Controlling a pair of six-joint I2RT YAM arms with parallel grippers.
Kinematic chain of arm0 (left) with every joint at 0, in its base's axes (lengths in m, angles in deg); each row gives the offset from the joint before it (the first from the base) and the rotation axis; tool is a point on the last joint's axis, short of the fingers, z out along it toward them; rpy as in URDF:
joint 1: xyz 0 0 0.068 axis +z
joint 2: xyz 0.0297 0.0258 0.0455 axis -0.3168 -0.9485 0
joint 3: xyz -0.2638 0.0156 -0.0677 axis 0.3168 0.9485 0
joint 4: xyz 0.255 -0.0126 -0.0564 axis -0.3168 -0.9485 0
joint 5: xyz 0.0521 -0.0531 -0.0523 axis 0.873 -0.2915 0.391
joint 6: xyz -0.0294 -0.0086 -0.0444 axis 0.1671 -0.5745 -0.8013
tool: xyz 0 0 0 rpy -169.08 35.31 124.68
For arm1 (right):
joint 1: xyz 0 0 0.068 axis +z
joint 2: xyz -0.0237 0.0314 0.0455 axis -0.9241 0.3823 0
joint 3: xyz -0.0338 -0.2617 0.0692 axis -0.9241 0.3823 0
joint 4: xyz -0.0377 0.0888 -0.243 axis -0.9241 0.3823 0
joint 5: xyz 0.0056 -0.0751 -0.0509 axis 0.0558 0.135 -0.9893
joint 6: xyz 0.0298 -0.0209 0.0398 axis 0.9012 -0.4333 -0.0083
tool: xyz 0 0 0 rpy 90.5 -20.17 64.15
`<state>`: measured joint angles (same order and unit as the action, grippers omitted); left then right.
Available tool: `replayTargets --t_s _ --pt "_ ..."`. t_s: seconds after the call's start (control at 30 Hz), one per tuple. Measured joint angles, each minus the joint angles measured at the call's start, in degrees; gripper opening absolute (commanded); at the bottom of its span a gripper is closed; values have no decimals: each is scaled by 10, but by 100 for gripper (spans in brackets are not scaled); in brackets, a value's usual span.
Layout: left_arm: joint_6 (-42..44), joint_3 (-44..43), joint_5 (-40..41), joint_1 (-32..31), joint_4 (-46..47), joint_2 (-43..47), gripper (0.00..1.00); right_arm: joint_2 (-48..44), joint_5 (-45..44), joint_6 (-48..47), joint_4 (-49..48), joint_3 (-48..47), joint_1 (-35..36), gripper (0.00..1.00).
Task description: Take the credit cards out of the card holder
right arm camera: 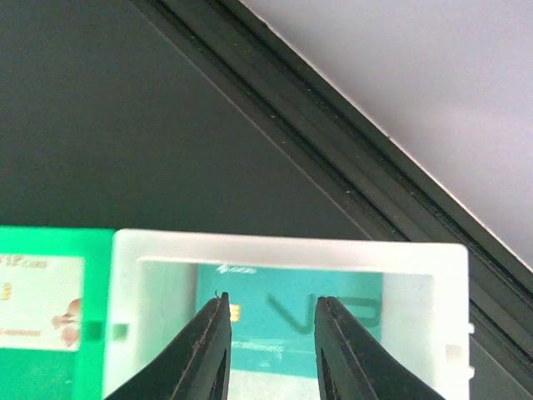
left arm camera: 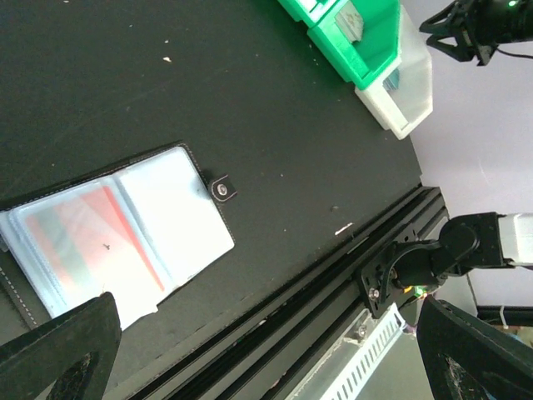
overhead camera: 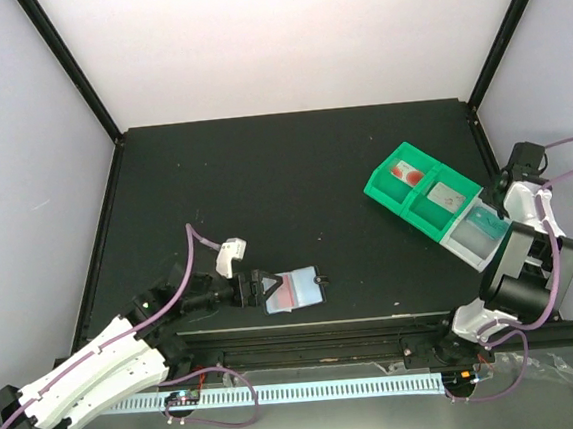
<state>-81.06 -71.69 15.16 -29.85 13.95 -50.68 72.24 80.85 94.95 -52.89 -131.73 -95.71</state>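
Observation:
The card holder [overhead camera: 298, 290] lies open near the table's front edge, pale inner side up. A card with red on it [left arm camera: 108, 242] shows through a clear pocket of the card holder [left arm camera: 179, 208]. My left gripper [overhead camera: 270, 288] sits at its left end, wide open, and the left gripper [left arm camera: 265, 310] has nothing between its fingers. A white card with red marks [overhead camera: 404, 173], a pale grey card [overhead camera: 447, 198] and a teal card [overhead camera: 485, 222] lie in the tray's compartments. My right gripper [right arm camera: 271, 302] hangs open just above the teal card [right arm camera: 362, 321], holding nothing.
The green tray [overhead camera: 393, 197] with its clear end compartment [overhead camera: 467, 247] stands slanted at the right, close to the table's right edge [overhead camera: 481, 137]. A black rail [overhead camera: 307, 338] and a white slotted cable duct [overhead camera: 302, 391] run along the front. Pale walls enclose the table.

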Motion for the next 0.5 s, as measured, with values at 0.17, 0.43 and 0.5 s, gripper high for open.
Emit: replayTargets --t_s 0.17,0.43,0.5 --pt "-1 2 6 0 -3 1 99 -26 7 23 11 0 18 28" --pt "-3 3 40 0 -23 -7 96 -94 67 36 23 24 48 29" --pt "-5 3 48 2 -29 -16 92 -123 87 38 30 30 60 29"
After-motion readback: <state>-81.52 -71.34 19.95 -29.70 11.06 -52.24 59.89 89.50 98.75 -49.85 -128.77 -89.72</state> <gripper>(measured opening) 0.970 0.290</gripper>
